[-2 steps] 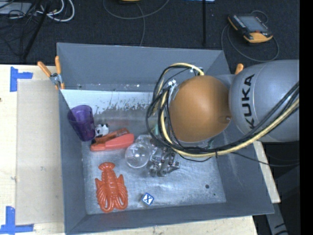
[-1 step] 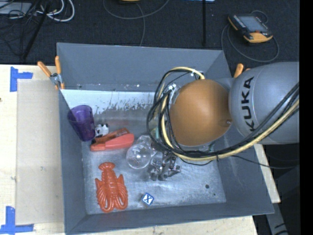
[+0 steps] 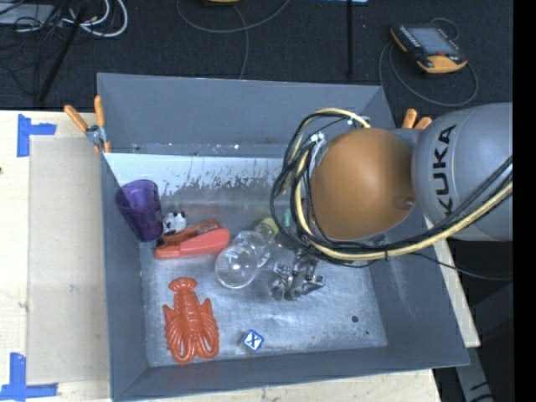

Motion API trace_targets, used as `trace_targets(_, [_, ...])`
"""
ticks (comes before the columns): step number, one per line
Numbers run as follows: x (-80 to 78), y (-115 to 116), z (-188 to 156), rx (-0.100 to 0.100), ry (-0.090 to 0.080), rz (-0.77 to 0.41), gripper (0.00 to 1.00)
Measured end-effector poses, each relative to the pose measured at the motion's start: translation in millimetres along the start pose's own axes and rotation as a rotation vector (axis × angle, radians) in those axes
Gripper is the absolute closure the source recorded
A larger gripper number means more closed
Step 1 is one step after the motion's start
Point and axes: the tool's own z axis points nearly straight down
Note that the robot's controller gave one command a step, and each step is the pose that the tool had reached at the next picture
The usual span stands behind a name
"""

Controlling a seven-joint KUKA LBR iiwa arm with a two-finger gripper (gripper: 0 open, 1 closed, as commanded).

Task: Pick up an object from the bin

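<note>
by the near wall lie a red lobster [image 3: 190, 321] and a small blue-and-white cube [image 3: 252, 340], with bare floor to their right up to the bin [image 3: 414, 308] wall. further in, the claw [image 3: 295, 281] sits low at mid-bin; spread or pressed together, i cannot tell. a clear glass [image 3: 239, 262] on its side lies just left of it. behind are a red stapler [image 3: 193, 241] and a purple cup [image 3: 141, 208] by the left wall.

One camera, mounted overhead, tilted somewhat from one side. Faces down into the grey bin [image 3: 243, 115]; arm [image 3: 469, 174] at frame right.
</note>
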Motion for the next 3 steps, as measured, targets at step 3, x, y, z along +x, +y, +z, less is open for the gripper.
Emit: trace_targets(3, [9.5,5.0,3.4,0.001,0.001,-0.261,1.00])
